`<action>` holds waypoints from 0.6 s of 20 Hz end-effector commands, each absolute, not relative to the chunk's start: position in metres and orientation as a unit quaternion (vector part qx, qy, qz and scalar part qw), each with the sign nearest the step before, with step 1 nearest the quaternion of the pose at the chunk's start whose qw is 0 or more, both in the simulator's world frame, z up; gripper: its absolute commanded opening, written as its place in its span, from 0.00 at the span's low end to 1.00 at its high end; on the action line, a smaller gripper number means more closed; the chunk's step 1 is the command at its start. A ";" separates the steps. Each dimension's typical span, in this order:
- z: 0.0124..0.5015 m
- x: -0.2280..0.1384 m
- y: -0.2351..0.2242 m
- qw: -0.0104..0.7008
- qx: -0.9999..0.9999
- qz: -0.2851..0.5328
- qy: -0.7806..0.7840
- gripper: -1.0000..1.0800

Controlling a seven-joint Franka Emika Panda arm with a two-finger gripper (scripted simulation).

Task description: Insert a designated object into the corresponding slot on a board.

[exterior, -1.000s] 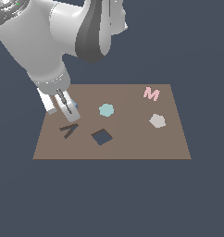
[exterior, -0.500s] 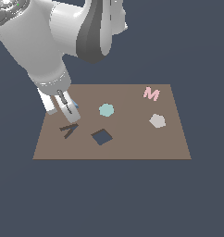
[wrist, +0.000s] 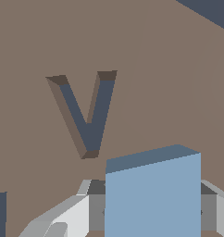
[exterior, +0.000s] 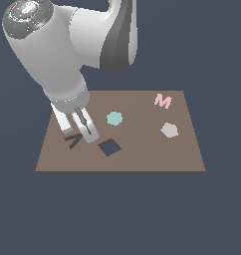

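Pinching the light-blue square block between its two fingers, the gripper hangs low over the brown board toward the exterior view's left, right by the dark letter-shaped cut-out. Just beside it lies the dark square slot, diamond-turned, with a teal piece, a grey piece and a pink M farther toward that view's right.

light-blue square block | between fingers | navy diamond slot | brown board
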State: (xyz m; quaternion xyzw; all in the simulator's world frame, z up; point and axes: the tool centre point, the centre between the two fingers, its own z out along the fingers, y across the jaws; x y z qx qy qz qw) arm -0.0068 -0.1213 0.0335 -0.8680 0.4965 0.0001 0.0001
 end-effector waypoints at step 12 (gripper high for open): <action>0.040 0.062 -0.046 0.000 -0.862 0.000 0.506 0.00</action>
